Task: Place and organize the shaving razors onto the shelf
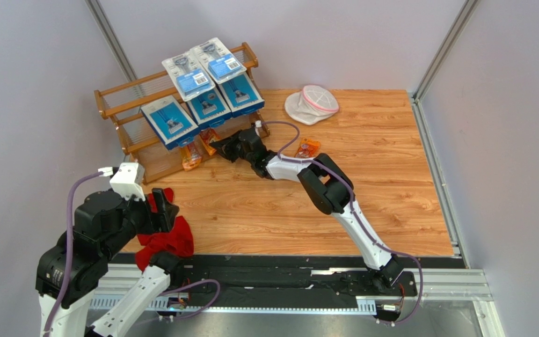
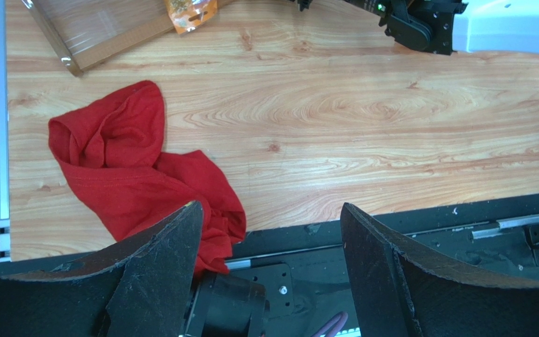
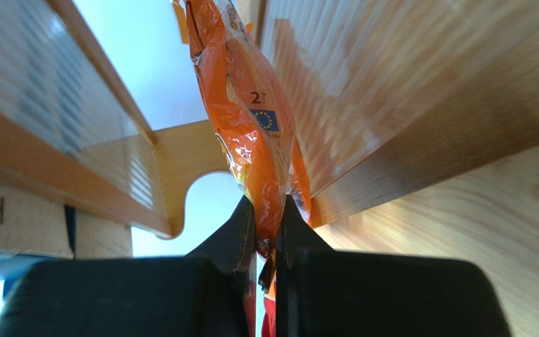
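- Pinched by its near end in the right gripper [image 3: 269, 235]: orange bag [image 3: 248, 119], long axis pointing toward the lower tier of the shelf [image 1: 132, 86].
- Spread wide and well apart: left gripper [image 2: 271, 208].

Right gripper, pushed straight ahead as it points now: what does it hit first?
Probably the shelf, its lower tier. The right gripper is shut on an orange bag sticking out ahead, so the bag would touch wood first; depth unclear.
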